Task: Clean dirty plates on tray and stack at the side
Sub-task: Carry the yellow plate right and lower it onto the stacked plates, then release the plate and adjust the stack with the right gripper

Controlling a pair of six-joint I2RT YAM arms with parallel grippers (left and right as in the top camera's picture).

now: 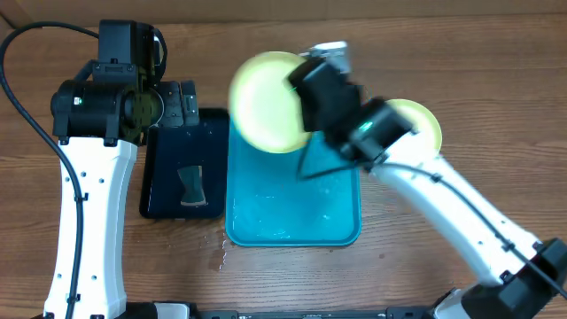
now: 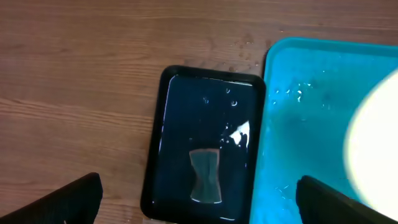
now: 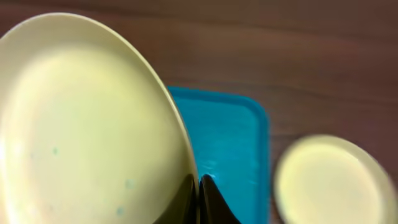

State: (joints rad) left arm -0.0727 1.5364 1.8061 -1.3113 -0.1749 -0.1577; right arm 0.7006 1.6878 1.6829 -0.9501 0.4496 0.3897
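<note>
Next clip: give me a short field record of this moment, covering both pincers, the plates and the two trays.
left pincer: open, empty, over the black tray
right pincer: shut on the rim of a yellow-green plate, held above the far end of the turquoise tray
second plate: yellow-green, on the table right of the turquoise tray
turquoise tray: wet; visible part bare
black tray: wet, small grey pad inside

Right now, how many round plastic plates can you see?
2. One yellow-green round plastic plate is held by the right gripper over the turquoise rectangular plastic tray; another yellow-green plate lies on the table beside it. Others may hide under the arm.
</note>
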